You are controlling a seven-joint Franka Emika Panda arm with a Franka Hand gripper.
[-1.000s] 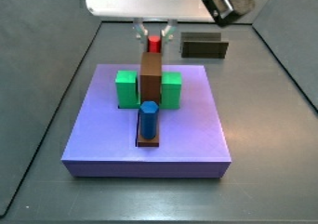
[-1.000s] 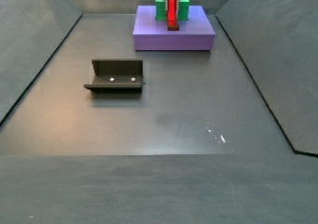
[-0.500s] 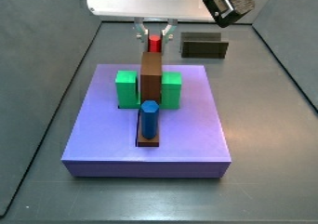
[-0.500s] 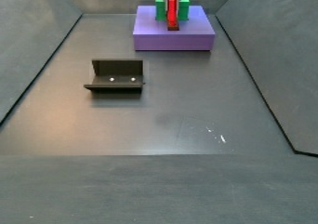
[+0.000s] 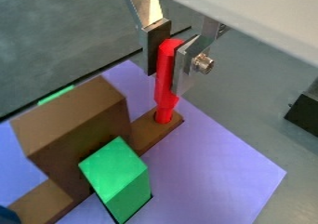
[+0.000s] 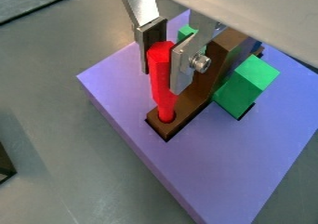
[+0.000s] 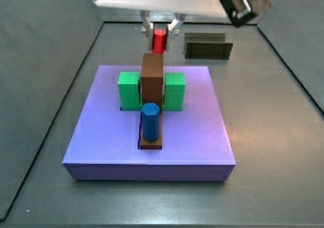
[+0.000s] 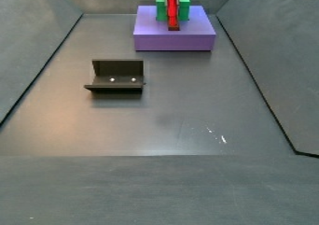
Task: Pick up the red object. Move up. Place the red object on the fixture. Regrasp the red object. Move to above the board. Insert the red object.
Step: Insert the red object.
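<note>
The red object (image 5: 165, 74) (image 6: 161, 79) stands upright, its lower end in a hole at the end of the long brown bar (image 5: 69, 125) on the purple board (image 7: 190, 137) (image 6: 125, 88). My gripper (image 5: 168, 56) (image 6: 165, 60) is above the board's far edge, shut on the red object's upper part, with a pad against each side. In both side views the red object (image 7: 158, 41) (image 8: 171, 14) shows below the gripper (image 7: 161, 26). The fixture (image 8: 115, 77) (image 7: 209, 48) stands on the floor away from the board with nothing on it.
A blue peg (image 7: 151, 120) stands at the near end of the brown bar (image 7: 153, 80). Green blocks (image 7: 128, 90) (image 7: 176, 90) flank the bar's middle. The grey floor tray (image 8: 162, 126) has sloping walls around it.
In a side view the gripper's body sits slightly higher than before. The red object stays upright at the bar's far end.
</note>
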